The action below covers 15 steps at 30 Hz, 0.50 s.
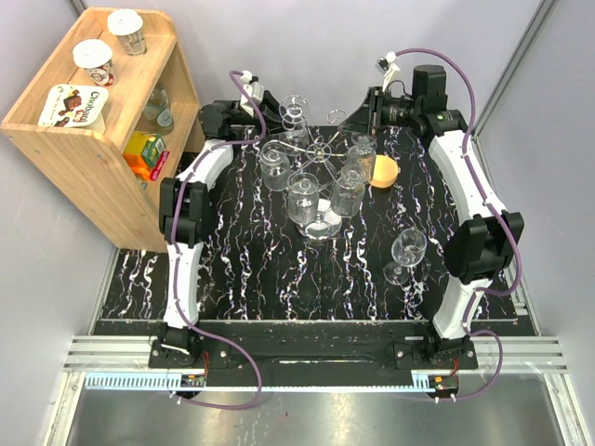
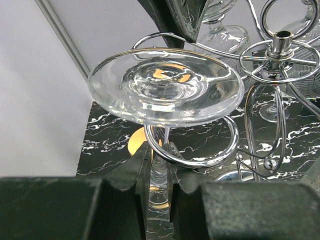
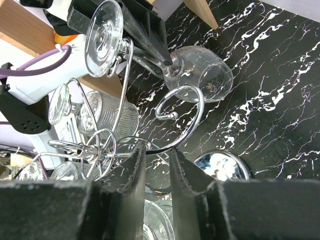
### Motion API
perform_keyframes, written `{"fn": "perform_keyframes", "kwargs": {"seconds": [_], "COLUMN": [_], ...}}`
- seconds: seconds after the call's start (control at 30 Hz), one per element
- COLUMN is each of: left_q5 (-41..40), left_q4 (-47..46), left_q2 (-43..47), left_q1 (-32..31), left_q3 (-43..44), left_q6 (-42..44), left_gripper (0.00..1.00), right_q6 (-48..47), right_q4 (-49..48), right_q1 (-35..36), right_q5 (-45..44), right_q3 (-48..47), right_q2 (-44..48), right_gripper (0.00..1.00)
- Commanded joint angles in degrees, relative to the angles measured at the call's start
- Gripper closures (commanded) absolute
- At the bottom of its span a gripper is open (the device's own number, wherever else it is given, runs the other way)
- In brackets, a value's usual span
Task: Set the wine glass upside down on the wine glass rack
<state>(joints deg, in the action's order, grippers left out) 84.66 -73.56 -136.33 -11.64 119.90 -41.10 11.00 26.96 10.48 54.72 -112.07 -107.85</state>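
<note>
Rack (image 1: 321, 153): we see several glasses (image 1: 303, 193) hanging bowl-down.
Left gripper (image 2: 161, 162): clamped on glass (image 2: 165, 85) stem, at rack's 11 o'clock.
Right gripper (image 3: 156, 165): we cannot tell its grip.

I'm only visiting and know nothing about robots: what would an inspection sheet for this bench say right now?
Surface: black marble-pattern table.
Job's things: wine glass rack with hung glasses; inverted wine glass, stem inside a curled arm.
Clutter: upright wine glass; orange round object.
End effectors: left end effector shut on the inverted glass's stem; right end effector straddles a rack wire, grip unclear.
Cables: purple cable along each arm.
Surroundings: wooden shelf.
</note>
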Motion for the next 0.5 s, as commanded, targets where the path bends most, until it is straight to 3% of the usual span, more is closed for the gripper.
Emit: {"fn": "perform_keyframes", "kwargs": {"seconds": [0.0,0.47], "left_q5": [-5.4,-4.9], "left_q4": [-6.9,-21.3], "left_q2": [2.1,4.6], "left_q1": [-0.1,1.9], "left_q3": [2.7,-3.1], "left_q6": [2.9,-9.2], "left_gripper": [1.0,1.0], "right_q6": [-3.7,-3.3], "right_q4": [3.3,3.0], "right_q1": [3.1,2.9], "right_q5": [0.0,-1.9], "right_q3": [1.0,0.9], "right_q2": [0.4,0.9], "right_gripper": [0.98,0.99]}}
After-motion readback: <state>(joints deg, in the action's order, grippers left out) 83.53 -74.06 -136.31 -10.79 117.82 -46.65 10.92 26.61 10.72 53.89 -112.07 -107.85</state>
